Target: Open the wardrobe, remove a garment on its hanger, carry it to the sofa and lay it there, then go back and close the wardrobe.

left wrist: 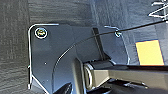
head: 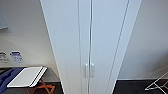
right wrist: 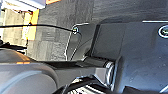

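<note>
1. Wardrobe (head: 91, 37) stands square ahead in the head view: tall, white, both flat doors closed, the seam between them running down the middle.
2. The pair of small white vertical handles (head: 89, 70) sits low on the wardrobe, one on either side of the seam, nearly touching each other.
3. Garment and hanger are presumably inside the wardrobe; with the doors closed there is no telling how they hang.
4. Left of the wardrobe, near its foot: a white folding tray on orange crossed legs (head: 26, 76), with blue cloth (head: 6, 77) just beyond it. Right of the wardrobe, low: a thin white wire frame (head: 157, 83) on the dark floor.
5. The wrist views show dark carpet below the arms, and a yellow patch (left wrist: 148, 52) on the floor in the left wrist view. Neither pincer's fingers can be made out; cannot tell whether either is apart or together.
6. Judged stage: the opening step is not yet done.
7. Risks: the handles sit so close together that a pincer aimed at one could catch both, or slip off the small grip. A door swinging out could strike the folding tray or the robot itself if it stands too near the wardrobe.
</note>
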